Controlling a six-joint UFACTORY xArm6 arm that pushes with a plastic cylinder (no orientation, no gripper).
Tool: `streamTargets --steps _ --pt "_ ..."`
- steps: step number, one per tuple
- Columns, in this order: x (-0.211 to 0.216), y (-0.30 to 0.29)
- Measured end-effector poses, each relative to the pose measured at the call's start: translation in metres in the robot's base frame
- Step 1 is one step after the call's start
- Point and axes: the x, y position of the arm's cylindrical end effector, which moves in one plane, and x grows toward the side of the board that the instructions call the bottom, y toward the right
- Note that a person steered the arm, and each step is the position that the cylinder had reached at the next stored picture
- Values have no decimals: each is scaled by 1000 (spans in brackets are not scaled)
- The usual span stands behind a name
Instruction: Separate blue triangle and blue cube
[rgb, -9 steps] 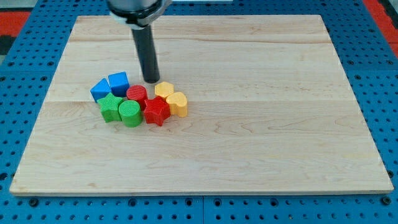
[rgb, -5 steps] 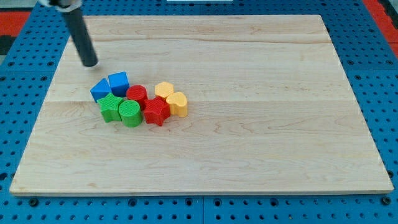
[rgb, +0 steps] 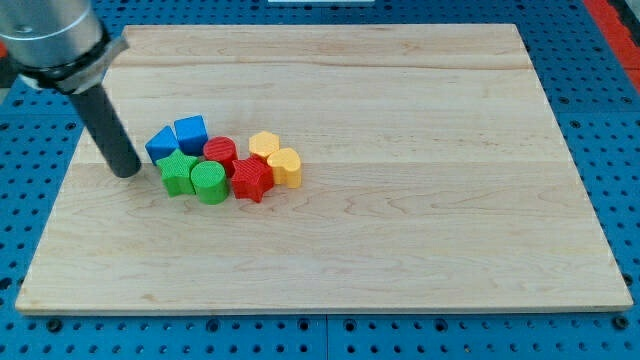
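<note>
The blue triangle (rgb: 159, 143) and the blue cube (rgb: 191, 133) sit side by side and touching at the left end of a cluster of blocks on the wooden board (rgb: 400, 200). The triangle is to the view's left of the cube. My tip (rgb: 126, 171) rests on the board just to the view's left of the blue triangle and slightly lower, a small gap apart from it.
The cluster also holds a green star (rgb: 178, 173), a green cylinder (rgb: 209, 183), a red cylinder (rgb: 221, 153), a red star (rgb: 252, 179), a yellow hexagon (rgb: 264, 144) and a yellow heart (rgb: 286, 166), packed to the right of and below the blue blocks.
My tip moved from above the red cylinder to the view's upper left, then came down to the left side of the blue triangle. No block has moved.
</note>
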Motion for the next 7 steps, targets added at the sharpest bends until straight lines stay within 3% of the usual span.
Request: streamTargets --steps 3,7 --pt "-49 27" --pt "-57 131"
